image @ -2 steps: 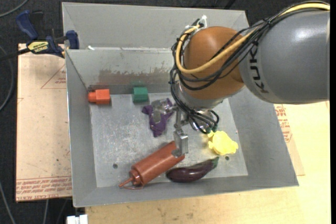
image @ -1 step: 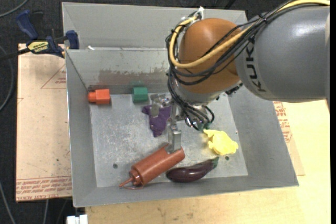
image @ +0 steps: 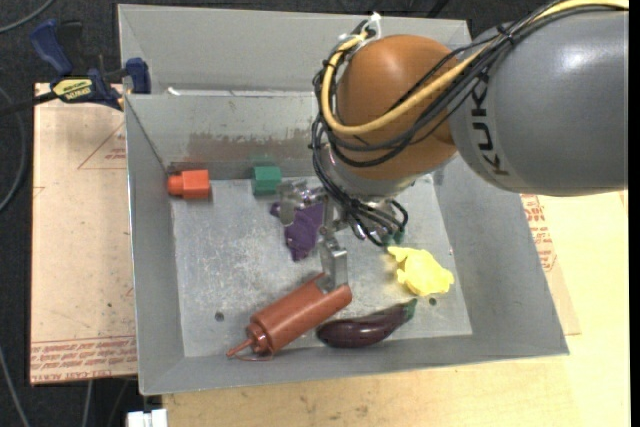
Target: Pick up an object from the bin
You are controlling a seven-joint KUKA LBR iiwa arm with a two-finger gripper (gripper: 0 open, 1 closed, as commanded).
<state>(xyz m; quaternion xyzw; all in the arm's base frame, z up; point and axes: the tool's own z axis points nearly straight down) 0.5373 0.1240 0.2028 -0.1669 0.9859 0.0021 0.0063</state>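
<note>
Just under the gripper (image: 335, 277), a reddish-brown bottle-shaped toy (image: 293, 318) is lying on its side on the floor of the bin (image: 150, 215). Its broad end is sitting right below the gripper's tip, and its thin nozzle is pointing away, down and to the left. The gripper is hanging low over that broad end (whether it is touching, I cannot tell). I also cannot tell whether it is standing open or closed, or whether it is gripping anything.

Below and to the right of the gripper, a dark purple aubergine (image: 365, 327) is lying just beside the bottle's broad end. A crumpled yellow thing (image: 422, 272) is resting to the gripper's right, near the aubergine's stem end. Just up and to the left of the gripper, a small purple piece (image: 302, 230) is lying close against the wrist. Farther out the same way a green block (image: 266, 178) is sitting near the back wall. An orange-red block (image: 189, 183) is sitting well to the left of that, the farthest thing from the gripper.

Above the gripper, the rounded orange cover (image: 395, 105) (wrapped in looping cables) is bulging over the middle of the bin.
</note>
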